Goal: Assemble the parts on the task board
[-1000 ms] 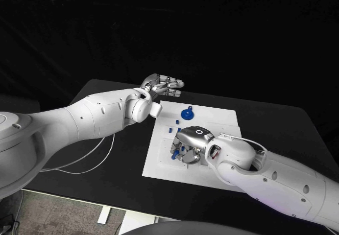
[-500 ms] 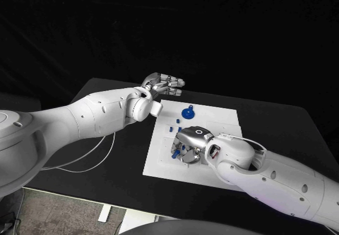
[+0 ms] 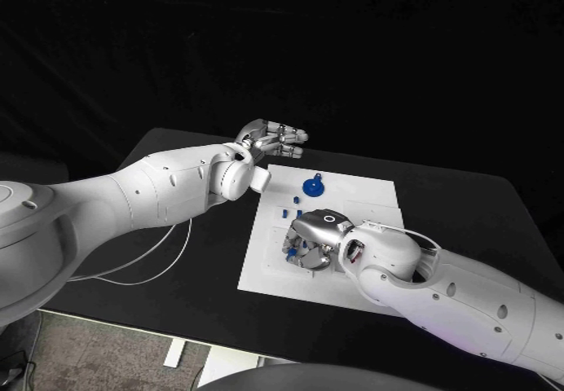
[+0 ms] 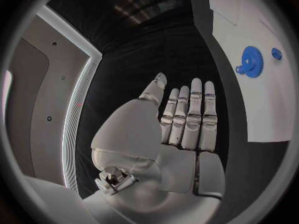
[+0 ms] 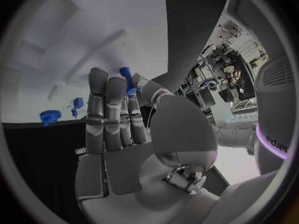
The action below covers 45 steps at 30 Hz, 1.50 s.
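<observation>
Little changed: against the earlier frames the right robot hand (image 3: pixel 308 243) has barely shifted over the board, and the left robot hand (image 3: pixel 273 138) has kept its place.
Board: the white task board (image 3: pixel 367 192) lies flat in the middle of the black tabletop (image 3: pixel 470 213).
Look of parts: small and blue, and the gear (image 3: pixel 311 187) is a toothed disc lying near the board's far edge.
Count: one board, one gear, and three short pegs (image 3: pixel 290 199) in the open between the gear and the right robot hand. One more blue piece (image 5: pixel 127 77) is at that hand's fingertips.
Right robot hand: low over the board's near-left part, palm down, pinching the blue piece between thumb and fingers.
Left robot hand: raised beyond the board's far-left corner, holding nothing, its fingers stretched out side by side.
Arms: two white arms, one from each side.
</observation>
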{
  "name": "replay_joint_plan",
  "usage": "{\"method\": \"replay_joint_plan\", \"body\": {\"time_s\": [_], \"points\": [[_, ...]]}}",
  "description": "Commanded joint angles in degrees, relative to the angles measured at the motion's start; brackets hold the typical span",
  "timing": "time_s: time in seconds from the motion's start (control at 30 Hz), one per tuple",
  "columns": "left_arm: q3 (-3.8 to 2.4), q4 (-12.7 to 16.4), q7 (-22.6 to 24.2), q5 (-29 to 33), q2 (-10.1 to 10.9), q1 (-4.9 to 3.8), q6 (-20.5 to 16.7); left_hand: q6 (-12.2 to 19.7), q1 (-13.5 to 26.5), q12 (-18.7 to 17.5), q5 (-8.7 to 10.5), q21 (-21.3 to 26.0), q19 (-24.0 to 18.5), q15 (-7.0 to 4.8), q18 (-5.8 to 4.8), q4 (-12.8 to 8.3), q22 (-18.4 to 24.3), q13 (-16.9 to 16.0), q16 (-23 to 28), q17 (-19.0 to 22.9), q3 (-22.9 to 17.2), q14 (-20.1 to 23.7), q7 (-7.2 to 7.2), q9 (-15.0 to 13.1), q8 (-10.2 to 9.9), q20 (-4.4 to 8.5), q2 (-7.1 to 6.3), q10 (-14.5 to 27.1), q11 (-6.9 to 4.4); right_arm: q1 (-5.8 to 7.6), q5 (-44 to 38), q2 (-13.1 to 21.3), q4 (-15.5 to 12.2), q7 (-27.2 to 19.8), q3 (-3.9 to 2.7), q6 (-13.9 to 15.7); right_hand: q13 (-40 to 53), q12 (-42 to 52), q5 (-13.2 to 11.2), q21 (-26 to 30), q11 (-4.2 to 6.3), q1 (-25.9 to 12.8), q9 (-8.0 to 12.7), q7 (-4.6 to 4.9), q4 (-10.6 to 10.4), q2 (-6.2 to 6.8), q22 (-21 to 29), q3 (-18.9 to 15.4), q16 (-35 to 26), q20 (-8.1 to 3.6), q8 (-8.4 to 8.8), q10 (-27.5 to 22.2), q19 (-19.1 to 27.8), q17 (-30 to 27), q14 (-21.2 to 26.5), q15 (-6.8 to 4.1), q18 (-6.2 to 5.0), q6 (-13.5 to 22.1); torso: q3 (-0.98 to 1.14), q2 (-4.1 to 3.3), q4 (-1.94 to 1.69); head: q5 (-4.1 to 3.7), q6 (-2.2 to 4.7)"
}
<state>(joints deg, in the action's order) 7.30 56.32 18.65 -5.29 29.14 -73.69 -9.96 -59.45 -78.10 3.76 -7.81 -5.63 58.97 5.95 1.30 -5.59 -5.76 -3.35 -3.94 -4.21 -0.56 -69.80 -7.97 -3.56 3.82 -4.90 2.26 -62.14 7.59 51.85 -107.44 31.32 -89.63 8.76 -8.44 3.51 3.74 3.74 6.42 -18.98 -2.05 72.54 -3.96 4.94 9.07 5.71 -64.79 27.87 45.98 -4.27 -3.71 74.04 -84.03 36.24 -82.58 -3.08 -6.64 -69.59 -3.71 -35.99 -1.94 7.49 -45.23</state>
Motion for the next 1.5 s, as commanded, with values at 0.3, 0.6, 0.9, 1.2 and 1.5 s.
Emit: {"method": "replay_joint_plan", "body": {"time_s": [0.3,0.6,0.9,1.2,1.5], "points": [[-0.06,0.1,0.3,0.3,0.0,-0.01,0.7,0.1,0.1,-0.1,-0.03,-0.1,0.0,0.08,0.27,0.1,0.0,0.0,0.3,0.0,0.3,0.5,0.00,-0.1,0.0,-0.17,0.41,0.1,0.16,-0.22,2.2,0.5,-0.2,-1.3,0.25,0.8,-0.3,-0.3,0.1,2.5,-2.46,1.0,0.4,1.17,-1.1,2.82,3.0,-8.1,-1.3,1.48,0.15,-7.7,-2.0,-1.9,0.5,1.52,-1.82,7.8,0.10,0.00,0.17,-0.17,-0.03],[-0.06,0.2,0.3,0.3,0.1,-0.02,0.7,0.1,0.0,-0.1,-0.02,-0.1,0.0,0.10,0.29,0.0,0.0,0.0,0.3,0.0,0.3,0.5,-0.04,-0.1,0.0,-0.18,0.38,0.2,0.18,-0.22,2.3,1.1,-0.8,-0.6,0.26,3.7,-0.3,-0.1,0.4,2.4,-3.35,3.3,0.4,1.60,-2.4,3.16,5.4,-12.2,-1.2,2.03,0.13,-11.8,-2.2,-3.7,0.5,2.05,-2.39,8.7,0.14,0.02,-0.03,-0.44,-0.06],[-0.06,0.2,0.2,0.3,0.4,-0.02,0.7,0.2,0.0,-0.1,-0.01,-0.1,-0.1,0.12,0.29,0.0,0.0,0.0,0.3,0.0,0.4,0.6,-0.07,-0.1,0.0,-0.20,0.34,0.3,0.21,-0.23,3.6,2.8,-2.7,-0.9,0.19,8.6,-0.4,-0.2,0.6,1.3,-3.63,4.3,0.4,0.67,-5.4,4.53,7.3,-14.9,-0.9,2.21,0.13,-13.1,-2.2,-4.4,0.3,2.23,-2.65,10.2,0.14,0.07,0.13,-0.74,0.06],[-0.07,0.4,0.1,0.3,0.9,-0.05,0.6,0.3,0.1,-0.1,0.03,-0.2,-0.1,0.13,0.31,0.1,0.0,0.0,0.3,0.0,0.5,0.6,-0.10,-0.1,0.0,-0.23,0.29,0.3,0.24,-0.01,16.8,7.9,-5.5,0.0,-2.63,13.3,-0.2,-0.1,11.2,-0.3,-2.45,0.3,0.4,2.34,-18.4,3.06,9.4,-21.5,-1.0,1.51,0.14,-7.2,-2.4,-4.9,-0.6,1.43,-2.24,9.3,-0.01,0.17,0.30,-2.51,0.84],[-0.07,1.8,-0.1,0.4,2.5,-0.11,0.1,0.2,0.2,0.0,0.06,-0.2,-0.1,-0.08,0.25,0.2,0.0,0.0,0.1,-0.1,0.6,-0.1,-0.07,-0.1,0.0,-0.15,0.17,0.0,0.11,1.48,29.0,15.2,-4.7,3.4,-6.26,10.2,19.2,18.9,10.3,-4.6,4.72,1.5,-1.3,-1.43,-13.6,1.18,7.5,-19.6,2.7,-2.96,0.39,7.6,-2.2,-1.1,-0.6,-2.55,2.21,1.7,0.16,0.34,1.07,-4.82,1.40]]}}
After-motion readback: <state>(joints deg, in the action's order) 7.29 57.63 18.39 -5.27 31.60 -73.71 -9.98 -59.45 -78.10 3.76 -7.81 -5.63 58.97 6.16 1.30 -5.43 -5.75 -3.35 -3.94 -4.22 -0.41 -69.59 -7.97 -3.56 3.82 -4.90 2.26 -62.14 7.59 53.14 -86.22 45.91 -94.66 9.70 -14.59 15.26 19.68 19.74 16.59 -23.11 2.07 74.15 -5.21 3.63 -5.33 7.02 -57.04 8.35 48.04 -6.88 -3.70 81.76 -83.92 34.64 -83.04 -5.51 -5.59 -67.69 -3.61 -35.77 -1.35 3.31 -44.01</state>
